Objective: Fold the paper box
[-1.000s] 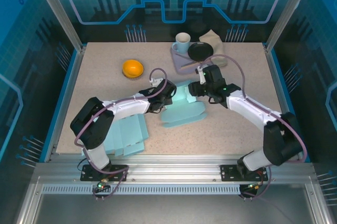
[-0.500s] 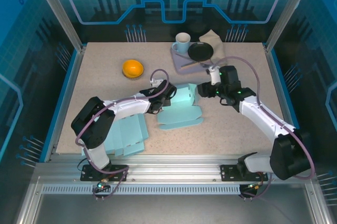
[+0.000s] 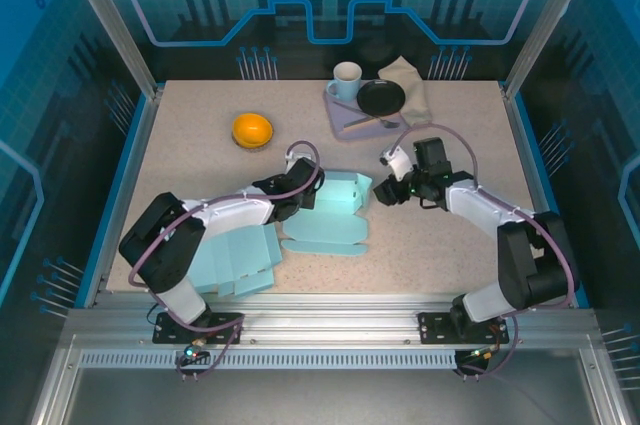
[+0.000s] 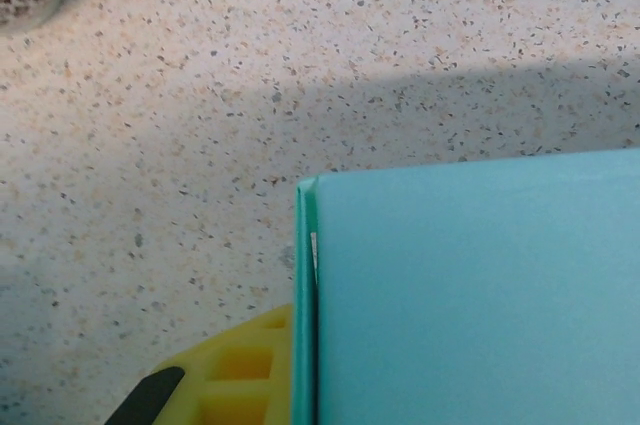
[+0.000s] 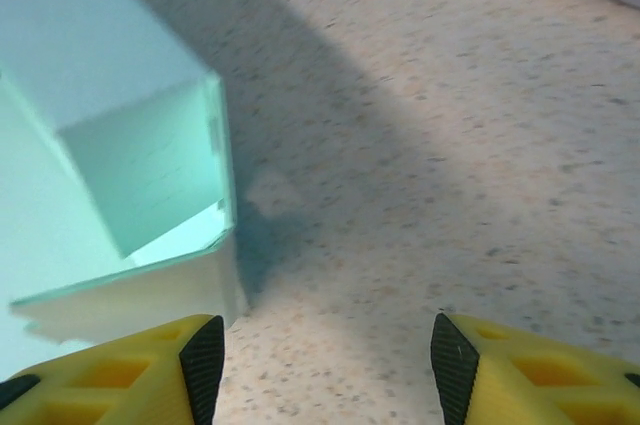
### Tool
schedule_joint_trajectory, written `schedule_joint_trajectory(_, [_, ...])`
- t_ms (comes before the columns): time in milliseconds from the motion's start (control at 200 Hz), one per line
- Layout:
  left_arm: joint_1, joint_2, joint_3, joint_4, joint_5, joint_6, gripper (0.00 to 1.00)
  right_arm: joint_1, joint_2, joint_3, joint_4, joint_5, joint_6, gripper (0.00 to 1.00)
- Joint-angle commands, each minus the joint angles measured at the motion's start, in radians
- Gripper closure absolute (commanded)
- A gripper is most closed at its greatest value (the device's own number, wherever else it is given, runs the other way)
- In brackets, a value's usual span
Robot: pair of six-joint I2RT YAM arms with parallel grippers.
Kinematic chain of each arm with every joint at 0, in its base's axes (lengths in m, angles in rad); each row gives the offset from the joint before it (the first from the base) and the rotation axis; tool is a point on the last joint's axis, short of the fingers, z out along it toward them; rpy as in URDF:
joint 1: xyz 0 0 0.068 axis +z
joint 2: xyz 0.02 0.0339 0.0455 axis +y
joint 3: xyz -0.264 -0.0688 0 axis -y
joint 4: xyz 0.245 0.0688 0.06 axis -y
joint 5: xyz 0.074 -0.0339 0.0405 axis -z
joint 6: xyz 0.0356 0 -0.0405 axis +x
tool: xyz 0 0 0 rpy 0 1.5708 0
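The light-blue paper box (image 3: 338,207) lies partly folded at the table's middle, with one wall raised at its far side. My left gripper (image 3: 303,192) is shut on the box's left edge. In the left wrist view the teal panel (image 4: 470,295) stands right against my yellow finger (image 4: 235,375); the other finger is hidden behind the panel. My right gripper (image 3: 386,192) hovers open just right of the box, with nothing between its fingers. In the right wrist view the box corner (image 5: 130,165) sits ahead and left of the right gripper (image 5: 328,365).
A stack of flat light-blue blanks (image 3: 235,257) lies near the front left. An orange bowl (image 3: 252,130) sits at the back left. A white mug (image 3: 346,80), a black dish (image 3: 381,97) on a purple tray and a folded napkin (image 3: 408,73) stand at the back.
My right gripper has come off the box's right side, drawn back toward the front right, and narrowed a little. The box has shifted slightly toward the front left with the left gripper.
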Motion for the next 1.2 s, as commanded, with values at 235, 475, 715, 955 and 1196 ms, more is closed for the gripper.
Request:
schedule_joint_trajectory(235, [0.047,-0.056,-0.055,0.046,0.063,0.054,0.91,0.161,0.027,-0.01,0.017,0.107,-0.144,0.42])
schedule_joint_trajectory(475, [0.048,-0.043,-0.05,0.054,0.09,0.024,0.91,0.17,0.018,0.013,0.011,0.141,-0.129,0.45])
schedule_joint_trajectory(715, [0.047,-0.038,-0.038,0.043,0.101,0.006,0.91,0.237,0.048,0.083,-0.03,0.168,-0.167,0.48])
schedule_joint_trajectory(955, [0.047,-0.033,-0.032,0.03,0.101,-0.032,0.92,0.269,0.095,0.14,0.051,0.184,-0.006,0.56])
schedule_joint_trajectory(1196, [0.047,-0.033,-0.03,0.023,0.144,-0.066,0.92,0.326,0.192,0.174,0.117,0.366,0.145,0.57])
